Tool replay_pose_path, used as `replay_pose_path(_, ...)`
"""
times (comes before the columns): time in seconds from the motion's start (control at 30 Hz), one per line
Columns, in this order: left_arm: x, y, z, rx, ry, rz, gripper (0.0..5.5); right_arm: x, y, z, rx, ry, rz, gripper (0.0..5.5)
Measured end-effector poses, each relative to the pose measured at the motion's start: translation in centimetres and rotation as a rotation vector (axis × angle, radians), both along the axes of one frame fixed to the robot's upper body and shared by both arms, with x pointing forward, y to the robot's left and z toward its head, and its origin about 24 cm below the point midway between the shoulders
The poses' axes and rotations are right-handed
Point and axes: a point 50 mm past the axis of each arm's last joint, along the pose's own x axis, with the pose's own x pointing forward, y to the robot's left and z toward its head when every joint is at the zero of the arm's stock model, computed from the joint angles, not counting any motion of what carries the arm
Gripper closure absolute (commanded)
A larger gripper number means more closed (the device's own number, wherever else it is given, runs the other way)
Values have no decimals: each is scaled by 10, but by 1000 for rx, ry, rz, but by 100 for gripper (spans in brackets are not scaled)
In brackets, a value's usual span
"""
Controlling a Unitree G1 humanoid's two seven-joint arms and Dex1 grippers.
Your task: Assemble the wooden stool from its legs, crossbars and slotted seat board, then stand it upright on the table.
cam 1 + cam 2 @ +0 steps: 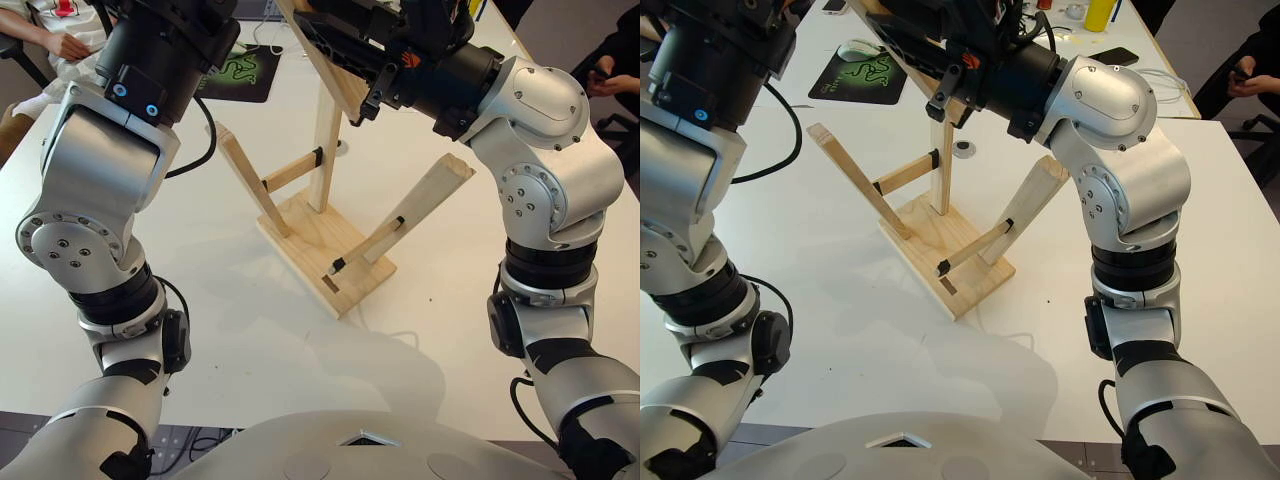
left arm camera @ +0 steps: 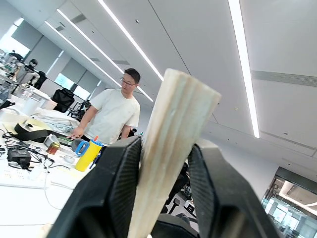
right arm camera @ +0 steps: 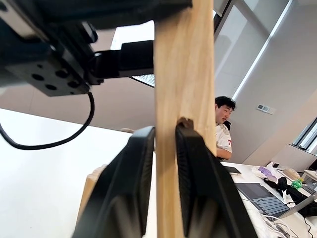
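Note:
The slotted seat board [image 1: 345, 290] lies flat on the white table with three legs standing up from it: a tilted left leg [image 1: 250, 175], an upright middle leg [image 1: 325, 150] and a leaning right leg [image 1: 425, 200]. One crossbar [image 1: 292, 170] joins the left and middle legs. Another crossbar [image 1: 368, 243] hangs from the right leg, its free end just above the board. A fourth leg [image 1: 335, 70] is held slanted above the assembly. My right gripper [image 3: 166, 134] is shut on it, and my left gripper [image 2: 166, 148] is shut on its upper end.
A black mouse pad [image 1: 240, 70] and a white mouse [image 1: 855, 47] lie behind the stool. A yellow bottle [image 1: 1098, 12] and a phone [image 1: 1112, 55] sit at the far right. People sit at the table's far corners. Open tabletop lies in front of the board.

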Motion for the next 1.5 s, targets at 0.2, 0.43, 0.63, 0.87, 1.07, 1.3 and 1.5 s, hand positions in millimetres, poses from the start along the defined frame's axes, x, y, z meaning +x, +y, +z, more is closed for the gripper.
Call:
replay_pose_path(0.2,1,2,-2,-1,12,21,436,0,0,0,5,2,10,494)
replay_pose_path(0.43,2,1,-3,2,17,36,437,1,0,0,9,15,18,494)
replay_pose_path(0.63,2,1,-3,0,14,37,441,1,0,1,14,37,35,415)
replay_pose_path(0.87,2,2,-3,2,9,39,442,2,-2,5,24,48,58,412)
replay_pose_path(1.07,2,8,-1,27,-9,74,442,1,-20,20,29,65,112,412)
replay_pose_path(1.3,3,12,1,81,-27,120,443,32,-56,29,107,157,-14,412)
replay_pose_path(1.5,0,22,13,117,-54,189,443,88,-123,-40,-172,293,-551,412)
